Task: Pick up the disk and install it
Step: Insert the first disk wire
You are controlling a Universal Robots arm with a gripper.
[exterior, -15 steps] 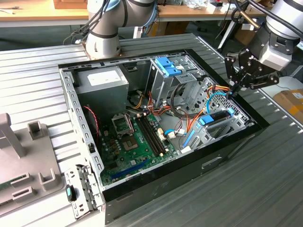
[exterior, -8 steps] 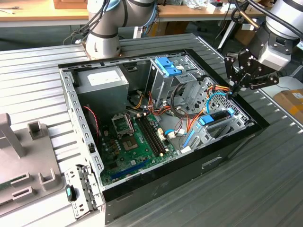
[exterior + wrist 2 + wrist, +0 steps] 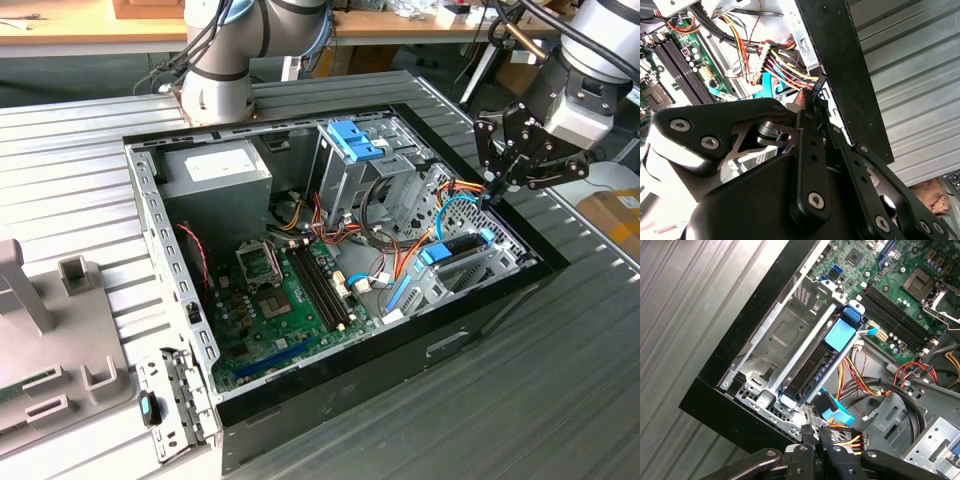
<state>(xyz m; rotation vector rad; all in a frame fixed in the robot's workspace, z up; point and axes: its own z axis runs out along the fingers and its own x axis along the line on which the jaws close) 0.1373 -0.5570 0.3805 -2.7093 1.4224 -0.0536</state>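
Observation:
The disk (image 3: 462, 243) stands on edge in a metal drive cage (image 3: 470, 275) at the corner of the open computer case on the exterior view's right. Its dark body and light blue bracket run along the slot in the first wrist view (image 3: 812, 375). My gripper (image 3: 490, 192) hangs just above the cage's end, apart from the disk, with its black fingers drawn together on a small black connector. In both wrist views the fingertips (image 3: 815, 432) (image 3: 815, 90) sit beside a bundle of coloured wires (image 3: 780, 65).
The green motherboard (image 3: 280, 290) lies in the middle of the case. A grey power-supply box (image 3: 215, 175) and a tall cage with a blue latch (image 3: 355, 140) stand at the back. The arm's base (image 3: 215, 80) is behind the case, and a grey fixture (image 3: 40, 330) stands on the exterior view's left.

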